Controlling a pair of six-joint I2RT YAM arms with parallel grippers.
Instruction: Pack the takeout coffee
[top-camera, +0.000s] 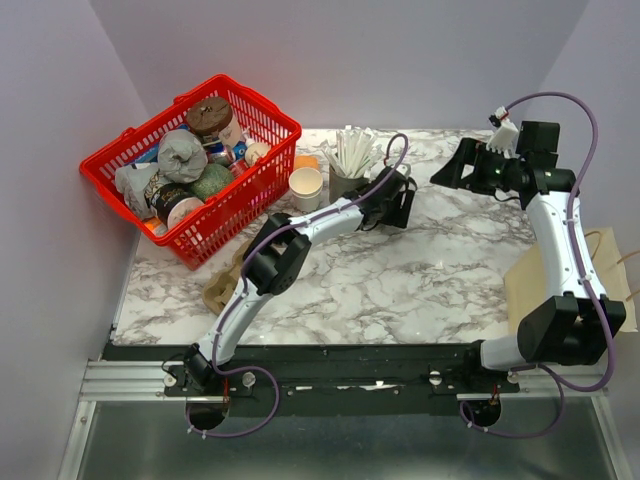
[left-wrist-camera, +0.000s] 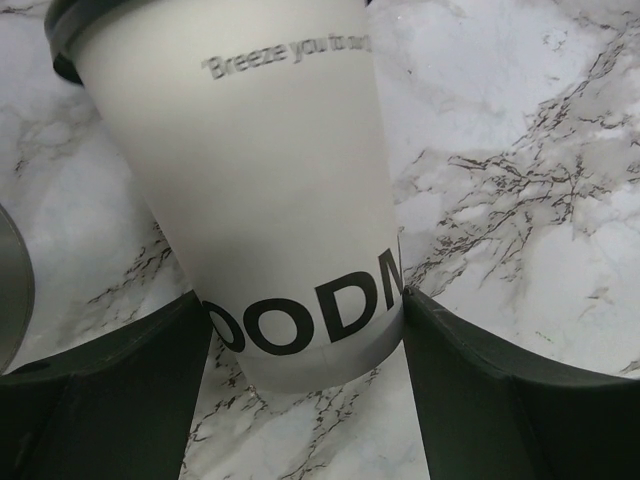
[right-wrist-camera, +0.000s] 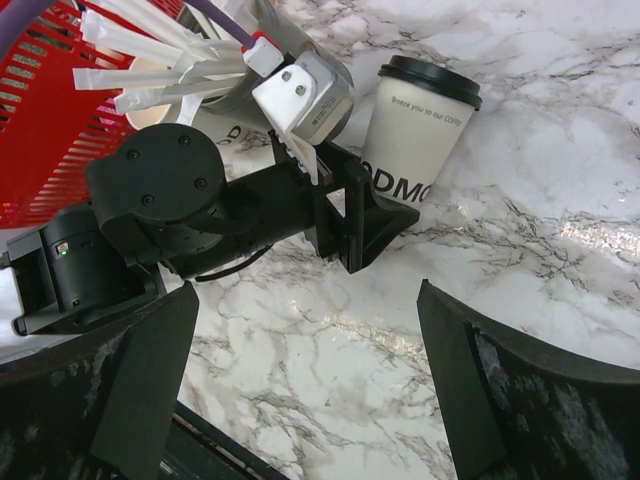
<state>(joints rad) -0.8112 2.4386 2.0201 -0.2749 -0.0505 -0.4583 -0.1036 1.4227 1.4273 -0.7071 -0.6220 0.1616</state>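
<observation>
Left tool (left-wrist-camera: 305, 350) is closing on the base of the cup (left-wrist-camera: 270, 200), which sits on the table (top-camera: 400, 290) right beside the stick holder (top-camera: 345, 183). Right tool (right-wrist-camera: 305, 330) hangs nearby, fingers wide apart.

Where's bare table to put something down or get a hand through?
Biggest bare marble: centre-front, bordered by the left arm, right arm and near edge. Smaller gap between takeout coffee and right gripper. Crowded: back-left, where red basket, paper cup stack, stick cup and coffee bunch up.
</observation>
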